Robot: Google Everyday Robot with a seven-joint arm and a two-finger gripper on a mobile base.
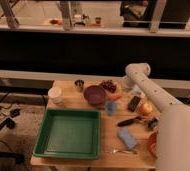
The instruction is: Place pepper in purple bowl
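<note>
Camera view: the white arm (160, 102) is coming in from the 4 o'clock corner and bending over the far edge of the table (108, 127). The tool (126, 86) is hanging at the table's 1 o'clock area, just beside the dark berry cluster (108, 86). The tool is standing open and gripping nothing.

The pepper (116, 96) is lying on the table at 3 o'clock of the purple bowl (94, 95), just beside its rim and not inside it. It is sitting near the tool, at the tool's 7 o'clock.

- The blue cup (111, 107) is standing at the pepper's 6 o'clock.
- The small metal cup (79, 85) is sitting at the bowl's 10 o'clock.
- The white cup (54, 95) is sitting at the bowl's 9 o'clock, well apart.
- The green tray (70, 132) is taking up the near left of the table.
- On the right, a dark flat block (134, 103) is lying beside the yellow-orange fruit (146, 108).
- The orange-red bowl (152, 145) is showing partly behind the arm at 4 o'clock.
- The blue sponge (127, 138) is lying near the front edge.
</note>
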